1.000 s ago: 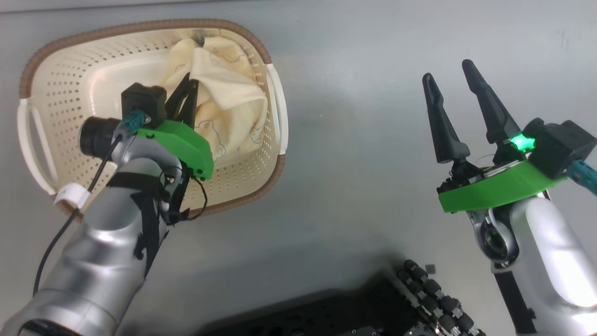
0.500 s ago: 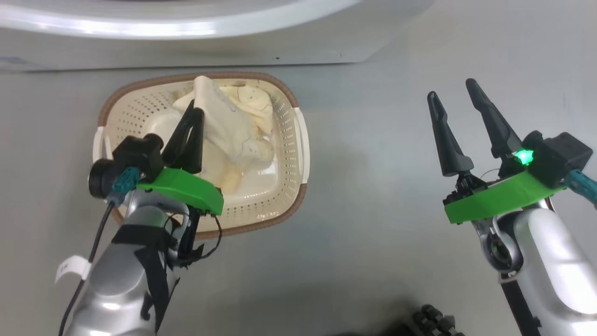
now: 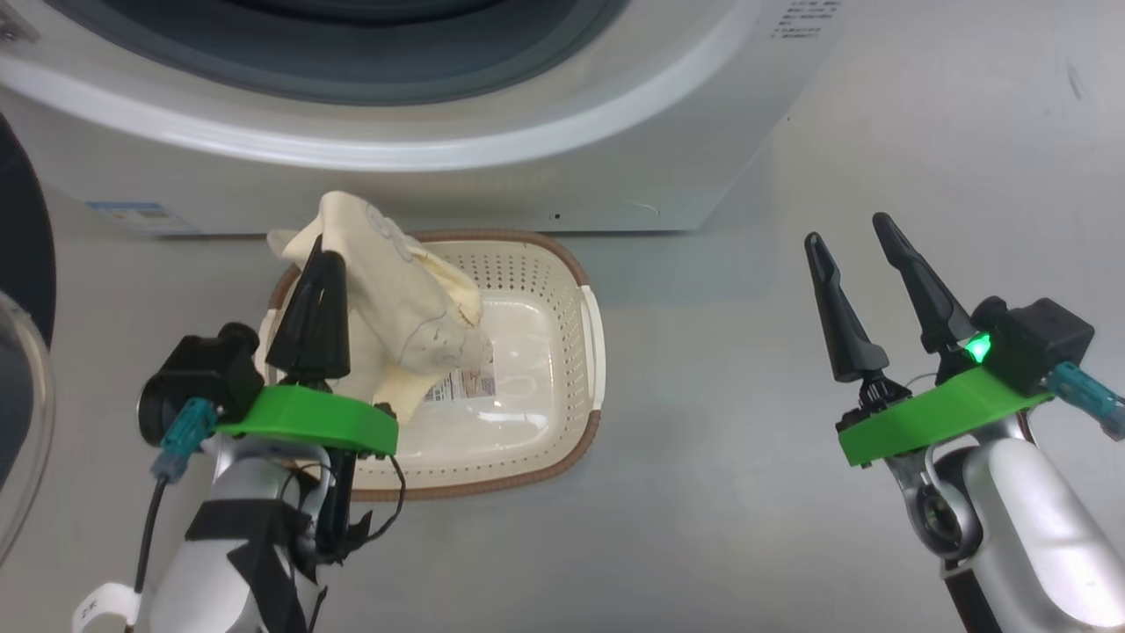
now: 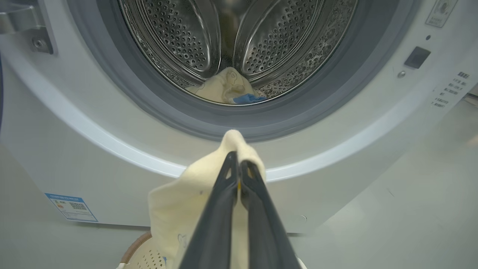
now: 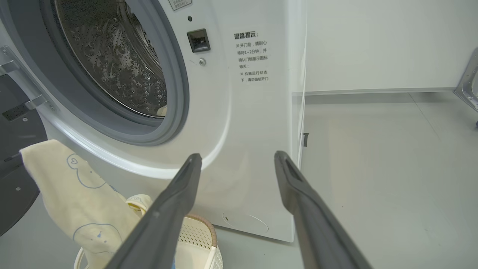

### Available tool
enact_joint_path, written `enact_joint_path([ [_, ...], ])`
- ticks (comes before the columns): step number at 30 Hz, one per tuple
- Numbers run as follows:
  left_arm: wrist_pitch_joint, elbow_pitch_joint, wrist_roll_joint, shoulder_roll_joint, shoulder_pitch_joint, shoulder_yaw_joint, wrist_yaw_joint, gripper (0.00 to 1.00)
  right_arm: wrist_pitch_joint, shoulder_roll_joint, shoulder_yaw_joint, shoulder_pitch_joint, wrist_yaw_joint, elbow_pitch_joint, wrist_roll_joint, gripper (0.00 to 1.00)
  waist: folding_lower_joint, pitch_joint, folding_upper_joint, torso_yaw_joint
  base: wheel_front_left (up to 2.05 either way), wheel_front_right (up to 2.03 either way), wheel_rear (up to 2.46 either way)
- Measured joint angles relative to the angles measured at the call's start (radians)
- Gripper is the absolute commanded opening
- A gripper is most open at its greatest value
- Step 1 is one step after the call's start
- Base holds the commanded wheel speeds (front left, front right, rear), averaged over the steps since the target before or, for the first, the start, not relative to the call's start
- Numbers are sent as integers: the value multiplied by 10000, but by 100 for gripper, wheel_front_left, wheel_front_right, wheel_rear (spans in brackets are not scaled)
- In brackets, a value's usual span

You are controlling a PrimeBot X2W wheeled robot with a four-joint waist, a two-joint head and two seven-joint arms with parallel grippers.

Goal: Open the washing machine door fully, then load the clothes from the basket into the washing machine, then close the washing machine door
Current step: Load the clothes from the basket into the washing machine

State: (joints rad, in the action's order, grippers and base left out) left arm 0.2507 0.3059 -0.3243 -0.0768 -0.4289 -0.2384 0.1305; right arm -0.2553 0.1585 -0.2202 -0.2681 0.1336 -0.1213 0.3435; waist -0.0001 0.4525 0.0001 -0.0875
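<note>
LAST PIECE OUT: The last of the clothes (image 3: 395,308), a pale yellow piece with bear outlines, hangs just in front of the washing machine (image 3: 615,176), below its open mouth. Your left claw (image 3: 321,255) holds it with fingers pressed together on a fold.

A second ago that cloth lay bunched in the basket (image 3: 562,457) with the claw already clamped on it. Now it is lifted out. The basket sits on the floor close before the machine's front panel and shows a bare bottom with its label sticker (image 3: 470,385). The cloth's lower end may still brush the basket's rim; the head view is unclear there.

Inside the machine, another garment (image 4: 227,87) with a blue patch lies at the front of the drum (image 4: 179,37), behind the grey gasket (image 4: 112,74). The washing machine door (image 3: 22,246) stands swung wide on the machine's side to your left. Your right claw (image 3: 845,230) hovers spread and empty off the machine's other front corner.

By the look of it, the basket is emptied. You have this piece to carry over the gasket and release, then the door to shut.
</note>
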Motion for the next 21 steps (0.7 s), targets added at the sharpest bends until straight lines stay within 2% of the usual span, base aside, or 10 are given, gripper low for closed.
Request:
enact_joint_path([
  [10, 0, -571, 405, 12, 533, 591, -8, 0, 2, 8, -8, 626, 0, -234, 174, 100, 0, -1257, 0, 186, 0, 0, 0],
  [21, 0, -972, 888, -291, 1445, 1064, -573, 0, 2, 8, 44, 1332, 0, -274, 173, 100, 0, -2520, 0, 158, 0, 0, 0],
])
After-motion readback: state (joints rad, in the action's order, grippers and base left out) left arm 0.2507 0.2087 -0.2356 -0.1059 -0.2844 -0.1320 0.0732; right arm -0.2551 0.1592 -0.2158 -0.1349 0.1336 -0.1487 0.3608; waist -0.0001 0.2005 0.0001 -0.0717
